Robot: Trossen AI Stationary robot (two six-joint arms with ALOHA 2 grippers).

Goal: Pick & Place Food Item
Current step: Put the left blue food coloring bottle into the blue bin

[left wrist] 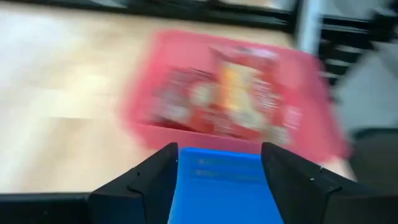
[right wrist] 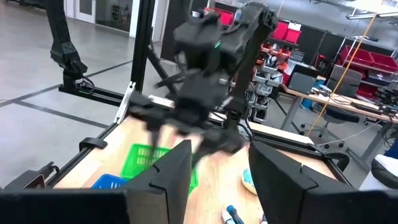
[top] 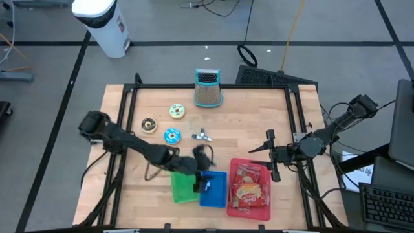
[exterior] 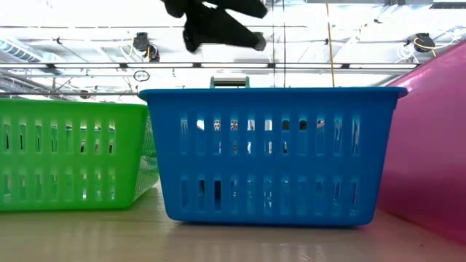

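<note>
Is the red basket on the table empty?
No. Seen from above, the red basket holds red and yellow snack packets lying flat inside it.

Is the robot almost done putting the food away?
Partly, it seems. Red snack packets already lie in the red basket. The left gripper is over the blue basket, fingers apart and nothing between them, so it is carrying nothing. The right gripper waits beside the red basket. Left on the table: three donuts and a few small white-and-grey pieces. The green basket looks empty.
</note>
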